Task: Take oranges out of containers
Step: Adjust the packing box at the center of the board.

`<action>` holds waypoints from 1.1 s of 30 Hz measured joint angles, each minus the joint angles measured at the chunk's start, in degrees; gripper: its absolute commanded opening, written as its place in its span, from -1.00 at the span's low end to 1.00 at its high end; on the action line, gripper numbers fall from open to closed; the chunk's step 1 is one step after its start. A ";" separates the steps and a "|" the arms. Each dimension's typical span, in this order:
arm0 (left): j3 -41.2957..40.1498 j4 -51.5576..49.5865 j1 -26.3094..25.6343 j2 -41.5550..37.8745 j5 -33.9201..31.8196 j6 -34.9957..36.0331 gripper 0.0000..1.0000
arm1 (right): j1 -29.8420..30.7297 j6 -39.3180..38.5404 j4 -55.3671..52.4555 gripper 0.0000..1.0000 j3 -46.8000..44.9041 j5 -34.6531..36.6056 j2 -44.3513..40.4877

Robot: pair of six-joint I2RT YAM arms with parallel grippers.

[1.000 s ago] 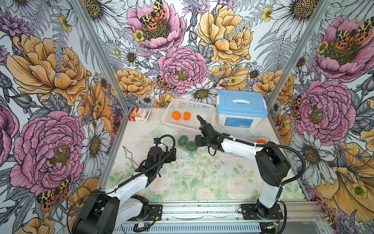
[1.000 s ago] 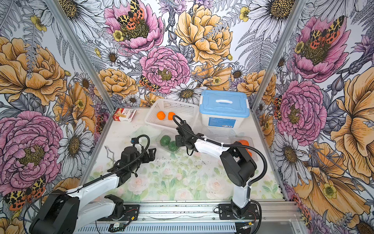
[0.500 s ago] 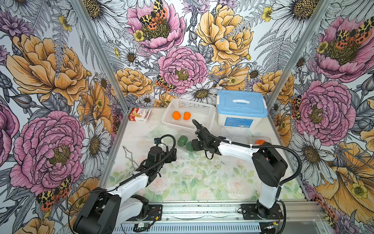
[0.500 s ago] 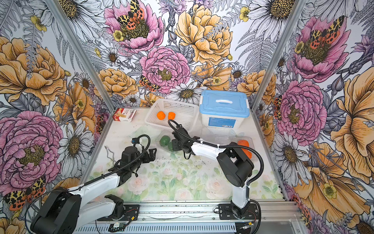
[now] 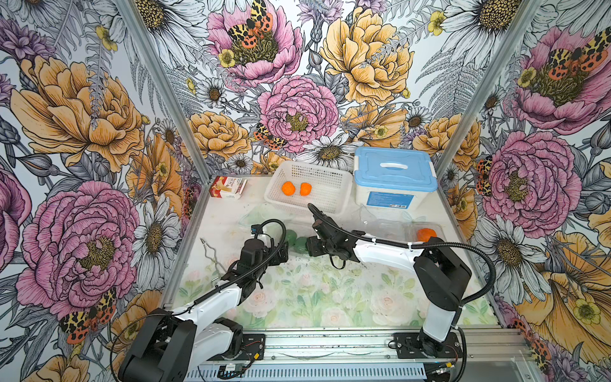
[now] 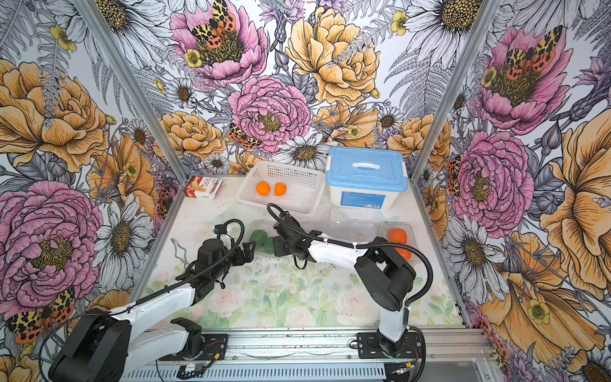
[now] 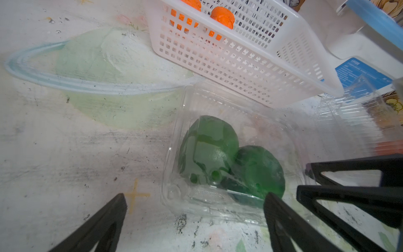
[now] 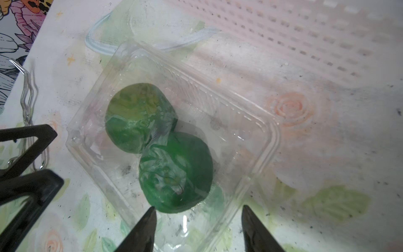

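Left tool and right tool both spread apart by the clear box, likely to free the green oranges.

From here, my right arm covers part of the green oranges in both top views; the basket blurs on the right wrist camera.

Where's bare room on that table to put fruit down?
Bare: the table front, between arms and metal rail; also the left side between red box and wire clip. Crowded: the back, around basket, tub and clear containers.
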 measured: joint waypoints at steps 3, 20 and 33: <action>-0.04 0.00 0.00 -0.13 -0.02 0.00 0.98 | -0.70 -0.04 -0.15 0.22 0.00 0.20 -1.36; -0.37 0.26 0.00 0.70 -0.02 0.00 0.98 | -8.04 -2.47 -0.26 0.22 1.57 1.68 -0.33; -0.37 0.31 0.00 0.72 0.24 0.00 0.98 | -7.74 -2.56 -0.48 0.21 1.62 1.68 2.45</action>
